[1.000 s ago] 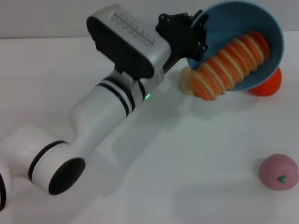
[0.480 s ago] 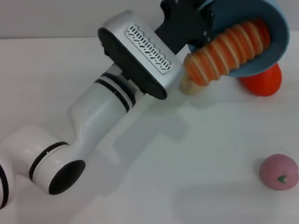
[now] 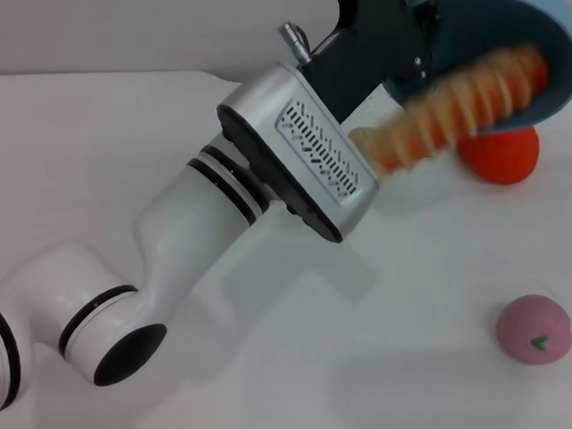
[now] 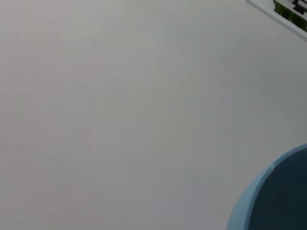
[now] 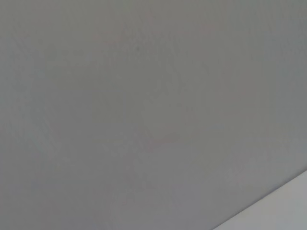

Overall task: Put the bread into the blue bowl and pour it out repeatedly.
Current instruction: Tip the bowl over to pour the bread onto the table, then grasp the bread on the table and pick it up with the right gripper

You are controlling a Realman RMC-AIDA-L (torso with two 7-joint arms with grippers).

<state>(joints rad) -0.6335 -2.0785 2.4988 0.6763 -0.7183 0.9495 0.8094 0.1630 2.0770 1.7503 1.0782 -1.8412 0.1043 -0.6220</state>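
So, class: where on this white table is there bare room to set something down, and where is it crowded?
Bare: the white table to the left of the left arm, and the stretch between that arm and the pink round toy. Crowded: the far right corner, where the left gripper tips the light-blue plastic bowl, the striped toy bread sliding out above a red-orange toy.

white table (image 3: 85, 150), grey wall (image 3: 106, 26)
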